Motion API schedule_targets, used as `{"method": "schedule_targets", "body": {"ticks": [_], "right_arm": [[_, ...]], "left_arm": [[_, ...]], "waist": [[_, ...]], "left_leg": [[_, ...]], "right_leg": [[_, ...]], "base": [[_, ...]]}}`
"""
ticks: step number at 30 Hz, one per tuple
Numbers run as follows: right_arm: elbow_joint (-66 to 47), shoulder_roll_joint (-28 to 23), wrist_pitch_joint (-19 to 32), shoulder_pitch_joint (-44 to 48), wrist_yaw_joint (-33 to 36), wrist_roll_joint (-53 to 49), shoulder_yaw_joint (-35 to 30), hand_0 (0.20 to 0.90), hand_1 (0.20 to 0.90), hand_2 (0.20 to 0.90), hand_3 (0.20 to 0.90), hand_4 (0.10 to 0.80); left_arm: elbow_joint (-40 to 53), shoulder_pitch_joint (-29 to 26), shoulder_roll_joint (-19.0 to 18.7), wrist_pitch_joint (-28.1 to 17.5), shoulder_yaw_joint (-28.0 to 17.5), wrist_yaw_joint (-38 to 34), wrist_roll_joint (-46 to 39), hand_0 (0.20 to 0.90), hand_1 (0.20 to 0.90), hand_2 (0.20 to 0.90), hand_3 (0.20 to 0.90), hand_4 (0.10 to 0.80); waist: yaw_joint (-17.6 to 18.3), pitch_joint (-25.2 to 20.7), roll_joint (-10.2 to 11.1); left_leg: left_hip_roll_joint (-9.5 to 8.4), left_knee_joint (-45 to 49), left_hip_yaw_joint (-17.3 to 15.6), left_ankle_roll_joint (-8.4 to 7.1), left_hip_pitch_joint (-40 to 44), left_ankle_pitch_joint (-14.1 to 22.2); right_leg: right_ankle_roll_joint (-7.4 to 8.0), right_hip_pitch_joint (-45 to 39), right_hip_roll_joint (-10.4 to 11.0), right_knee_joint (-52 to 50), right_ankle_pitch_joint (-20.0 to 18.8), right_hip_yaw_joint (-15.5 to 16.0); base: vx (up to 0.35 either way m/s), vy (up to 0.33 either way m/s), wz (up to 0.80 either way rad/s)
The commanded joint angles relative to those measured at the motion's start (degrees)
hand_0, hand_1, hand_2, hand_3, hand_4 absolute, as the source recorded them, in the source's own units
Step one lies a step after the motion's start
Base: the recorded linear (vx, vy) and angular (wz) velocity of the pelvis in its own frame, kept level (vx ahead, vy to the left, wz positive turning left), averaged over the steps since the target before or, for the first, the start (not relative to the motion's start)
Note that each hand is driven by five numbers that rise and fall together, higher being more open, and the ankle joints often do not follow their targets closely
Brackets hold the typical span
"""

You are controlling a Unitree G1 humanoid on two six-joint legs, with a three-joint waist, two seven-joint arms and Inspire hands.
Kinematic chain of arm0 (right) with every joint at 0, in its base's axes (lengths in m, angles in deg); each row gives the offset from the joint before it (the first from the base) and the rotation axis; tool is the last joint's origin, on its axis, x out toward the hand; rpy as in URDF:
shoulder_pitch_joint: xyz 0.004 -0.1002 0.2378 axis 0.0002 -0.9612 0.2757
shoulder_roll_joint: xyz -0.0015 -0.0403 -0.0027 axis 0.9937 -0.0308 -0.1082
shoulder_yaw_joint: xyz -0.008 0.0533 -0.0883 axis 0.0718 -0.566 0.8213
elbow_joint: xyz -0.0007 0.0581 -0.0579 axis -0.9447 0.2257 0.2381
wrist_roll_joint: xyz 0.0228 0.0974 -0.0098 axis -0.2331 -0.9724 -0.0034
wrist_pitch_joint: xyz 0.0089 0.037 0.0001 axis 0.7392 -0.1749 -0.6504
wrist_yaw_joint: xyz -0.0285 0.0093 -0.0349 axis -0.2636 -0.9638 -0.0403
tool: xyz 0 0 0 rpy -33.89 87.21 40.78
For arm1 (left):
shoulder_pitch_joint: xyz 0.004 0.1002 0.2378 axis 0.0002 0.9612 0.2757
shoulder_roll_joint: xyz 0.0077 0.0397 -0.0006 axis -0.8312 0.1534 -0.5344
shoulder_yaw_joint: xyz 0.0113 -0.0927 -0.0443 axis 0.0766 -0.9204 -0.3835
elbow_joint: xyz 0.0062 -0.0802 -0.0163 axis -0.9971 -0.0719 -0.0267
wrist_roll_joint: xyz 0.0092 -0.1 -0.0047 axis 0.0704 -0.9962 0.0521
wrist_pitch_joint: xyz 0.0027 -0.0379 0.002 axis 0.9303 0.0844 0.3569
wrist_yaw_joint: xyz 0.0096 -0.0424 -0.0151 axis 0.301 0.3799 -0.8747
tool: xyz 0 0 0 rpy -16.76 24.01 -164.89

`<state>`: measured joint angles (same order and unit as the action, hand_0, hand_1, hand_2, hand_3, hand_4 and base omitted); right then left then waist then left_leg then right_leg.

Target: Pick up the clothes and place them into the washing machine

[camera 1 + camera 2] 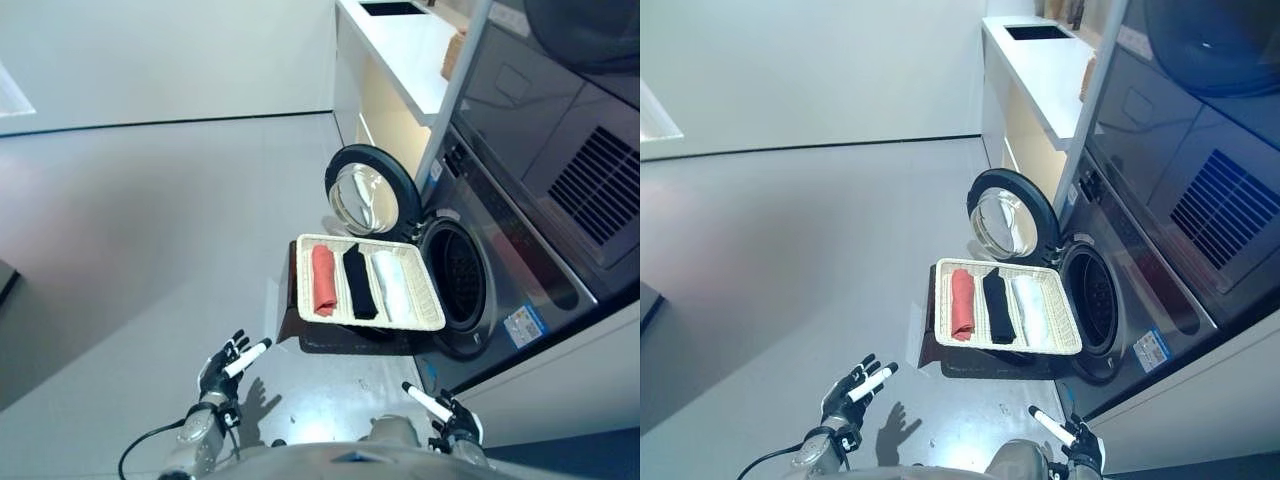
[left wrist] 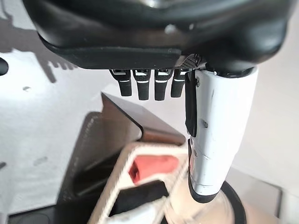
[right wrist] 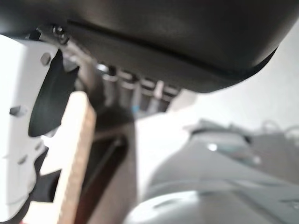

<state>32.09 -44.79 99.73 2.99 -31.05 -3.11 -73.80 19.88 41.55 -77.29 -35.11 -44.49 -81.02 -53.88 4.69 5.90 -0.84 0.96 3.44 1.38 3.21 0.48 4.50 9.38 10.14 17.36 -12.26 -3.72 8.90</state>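
Note:
A shallow wicker basket (image 1: 305, 290) rests on a low dark brown box (image 1: 345, 345) in front of the washing machine (image 1: 520, 250). In it lie a red cloth (image 1: 323, 279), a black cloth (image 1: 359, 281) and a white cloth (image 1: 393, 285), folded side by side. The machine's round door (image 1: 368, 192) stands open and the dark drum opening (image 1: 457, 272) faces the basket. My left hand (image 1: 226, 367) is open and empty, low, short of the basket. My right hand (image 1: 447, 415) is open and empty, low by the machine's front. The red cloth also shows in the left wrist view (image 2: 154, 167).
A white counter (image 1: 405, 45) with a sink runs along the wall behind the machine. A second appliance (image 1: 580, 130) sits above the washing machine. Grey floor (image 1: 150, 230) spreads to the left of the basket.

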Motion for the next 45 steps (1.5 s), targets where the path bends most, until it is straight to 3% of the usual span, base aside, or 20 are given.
{"method": "schedule_targets", "body": {"ticks": [1,7,10,12,14,15,22,24,27,30,32,33,34,35,37,38,39,42,45], "right_arm": [[-1.2,-1.3,3.6,3.1,1.2,-1.0,-1.3,0.9,0.9,0.9,0.9,0.8],[-2.5,-0.9,3.4,2.1,1.7,-0.4,-0.6,0.9,0.9,0.9,0.9,0.8],[-3.2,-0.8,3.4,1.3,1.6,-0.3,-0.4,0.9,0.9,0.9,0.9,0.8],[-2.7,-0.9,3.4,0.6,1.3,-0.2,-0.2,0.9,0.9,0.9,0.9,0.8],[-2.0,-1.0,3.6,1.2,1.5,-0.2,0.4,0.9,0.9,0.9,0.9,0.8],[-1.8,-1.2,3.6,1.5,1.5,-0.1,0.5,0.9,0.9,0.9,0.9,0.8],[0.0,-2.4,4.2,3.3,1.5,-0.8,1.7,0.9,0.9,0.9,0.9,0.8],[0.8,-2.8,4.5,4.0,1.7,-1.4,1.7,0.9,0.9,0.9,0.9,0.8],[0.6,-3.5,4.6,4.0,1.8,-1.5,1.9,0.9,0.9,0.9,0.9,0.8],[1.3,-4.0,4.8,4.5,2.4,-2.3,1.4,0.9,0.9,0.9,0.9,0.8],[1.0,-4.2,4.9,4.6,2.6,-2.5,1.4,0.9,0.9,0.9,0.9,0.8],[1.1,-4.7,4.8,5.0,2.8,-2.4,1.6,0.9,0.9,0.9,0.9,0.8],[1.1,-4.7,4.8,5.0,2.8,-2.4,1.6,0.9,0.9,0.9,0.9,0.8],[1.2,-4.9,4.8,5.3,3.1,-2.0,1.9,0.9,0.9,0.9,0.9,0.8],[0.9,-5.1,4.9,5.4,3.5,-1.4,2.1,0.9,0.9,0.9,0.9,0.8],[0.9,-5.0,4.9,5.3,3.5,-1.3,2.1,0.9,0.9,0.9,0.9,0.8],[1.2,-5.1,5.0,5.6,3.7,-1.1,2.3,0.9,0.9,0.9,0.9,0.8],[1.1,-4.7,5.3,5.7,3.9,-0.9,2.8,0.9,0.9,0.9,0.9,0.8],[1.5,-4.1,5.0,5.7,3.4,-0.7,3.0,0.9,0.9,0.9,0.9,0.8]], "left_arm": [[5.8,-1.4,-0.4,-4.1,-1.1,0.7,0.2,0.9,0.9,0.9,0.9,0.8],[6.5,0.2,0.3,-3.7,-1.2,0.4,-0.3,0.9,0.9,0.9,0.9,0.8],[6.3,0.6,0.7,-3.5,-1.1,0.2,-0.3,0.9,0.9,0.9,0.9,0.8],[5.6,0.7,1.3,-3.2,-1.0,0.1,-0.3,0.9,0.9,0.9,0.9,0.8],[5.3,0.5,1.7,-3.5,-0.9,-0.2,-1.0,0.9,0.9,0.9,0.9,0.8],[5.0,0.3,1.9,-3.5,-0.9,-0.2,-1.5,0.9,0.9,0.9,0.9,0.8],[3.2,-2.3,2.9,-3.7,0.6,-0.9,-2.7,0.9,0.9,0.9,0.9,0.8],[3.1,-3.3,3.3,-4.0,1.6,-1.0,-3.3,0.9,0.9,0.9,0.9,0.8],[3.8,-4.0,3.5,-3.6,2.7,-0.9,-3.5,0.9,0.9,0.9,0.9,0.8],[3.2,-5.0,3.7,-3.3,4.0,-1.1,-3.1,0.9,0.9,0.9,0.9,0.8],[3.0,-5.7,3.9,-3.4,4.4,-1.6,-3.1,0.9,0.9,0.9,0.9,0.8],[2.9,-5.9,3.9,-3.4,4.4,-2.0,-3.3,0.9,0.9,0.9,0.9,0.8],[2.9,-5.9,3.9,-3.4,4.4,-2.0,-3.3,0.9,0.9,0.9,0.9,0.8],[3.2,-5.6,3.8,-3.4,4.4,-2.2,-3.4,0.9,0.9,0.9,0.9,0.8],[3.4,-5.4,3.7,-3.5,4.2,-2.1,-3.6,0.9,0.9,0.9,0.9,0.8],[3.4,-5.3,3.7,-3.5,4.2,-2.1,-3.6,0.9,0.9,0.9,0.9,0.8],[3.1,-5.1,3.7,-3.6,4.3,-2.0,-3.6,0.9,0.9,0.9,0.9,0.8],[2.9,-4.7,3.8,-3.8,4.0,-2.0,-3.7,0.9,0.9,0.9,0.9,0.8],[2.1,-4.4,4.1,-4.0,3.6,-2.0,-3.8,0.9,0.9,0.9,0.9,0.8]], "waist": [[2.7,-0.8,1.9],[3.6,-0.9,2.8],[3.9,-1.3,2.7],[4.0,-2.0,2.0],[4.3,-2.2,1.7],[4.3,-2.7,1.1],[4.8,-3.1,-1.2],[4.7,-2.8,-1.3],[4.2,-2.0,-0.6],[3.6,-1.0,-0.3],[2.6,-0.2,0.3],[1.3,0.5,1.5],[1.0,0.7,1.5],[-0.3,1.3,2.1],[-2.3,2.1,1.7],[-2.4,2.4,1.8],[-3.7,2.8,1.1],[-5.0,3.1,0.9],[-5.9,1.9,-0.1]], "left_leg": [[-2.29,-1.9,0.4,-3.5,12.3,6.2],[-1.07,-3.8,2.1,-3.91,16.6,6.8],[-0.28,-4.3,2.7,-4.07,18.1,6.7],[1.27,-4.0,3.1,-4.76,18.4,6.5],[2.43,-3.9,3.5,-5.45,18.2,6.0],[3.45,-3.8,3.8,-6.14,18.2,5.6],[9.2,0.6,4.4,-9.56,15.1,-2.2],[9.98,3.8,4.4,-9.98,13.3,-5.0],[10.29,13.3,3.9,-10.05,9.0,-10.7],[10.71,15.9,2.0,-9.39,4.9,-13.6],[9.61,14.9,1.8,-8.34,1.1,-11.6],[7.32,12.9,1.9,-7.37,-4.5,-8.4],[7.4,13.5,1.7,-7.28,-4.4,-7.9],[5.93,9.9,2.1,-7.4,-8.5,-6.5],[5.44,4.7,3.3,-8.05,-13.0,-10.2],[5.37,4.3,3.2,-8.08,-12.4,-10.2],[5.62,0.3,4.3,-8.56,-15.3,-14.4],[5.55,-4.5,4.1,-8.83,-16.8,-16.5],[5.69,-4.5,1.3,-9.32,-16.4,-18.5]], "right_leg": [[3.87,4.9,0.2,13.2,-14.0,-0.6],[4.06,6.1,-3.2,13.7,-16.6,-2.5],[3.12,6.6,-4.8,11.1,-14.8,-2.5],[1.84,7.5,-6.1,7.2,-10.2,-1.9],[1.19,7.2,-7.4,7.6,-10.4,-2.7],[0.85,7.4,-8.1,7.1,-8.6,-2.5],[-2.08,9.2,-11.4,1.7,-3.2,-1.3],[-3.0,8.4,-12.3,1.3,-1.8,-1.4],[-5.28,4.9,-13.8,1.9,0.5,-1.7],[-6.44,2.1,-14.3,2.3,2.2,-1.9],[-6.54,0.5,-14.1,2.8,3.3,-2.9],[-6.38,-1.3,-13.6,3.9,3.9,-4.1],[-6.3,-1.5,-13.7,3.7,4.1,-4.3],[-6.13,-3.3,-13.8,4.5,4.6,-5.8],[-6.04,-6.2,-15.0,5.5,5.4,-7.5],[-6.06,-6.7,-14.9,5.4,5.7,-7.6],[-6.17,-8.9,-16.3,6.1,6.4,-9.1],[-5.9,-12.2,-16.4,7.3,8.0,-11.1],[-5.2,-17.2,-15.6,8.8,10.2,-13.5]], "base": [[0.222,-0.042,0.03],[0.184,-0.06,0.35],[0.121,-0.074,0.08],[0.105,-0.103,0.05],[0.133,-0.155,0.11],[0.13,-0.171,0.11],[0.085,-0.17,0.21],[0.095,-0.183,0.47],[0.13,-0.214,0.12],[0.097,-0.127,0.1],[0.132,-0.065,0.08],[0.124,-0.046,0.31],[0.202,-0.034,0.19],[0.2,0.026,-0.04],[0.248,0.034,-0.3],[0.3,0.048,-0.08],[0.2,0.028,-0.08],[0.321,0.073,-0.5],[0.347,0.177,-0.88]]}}
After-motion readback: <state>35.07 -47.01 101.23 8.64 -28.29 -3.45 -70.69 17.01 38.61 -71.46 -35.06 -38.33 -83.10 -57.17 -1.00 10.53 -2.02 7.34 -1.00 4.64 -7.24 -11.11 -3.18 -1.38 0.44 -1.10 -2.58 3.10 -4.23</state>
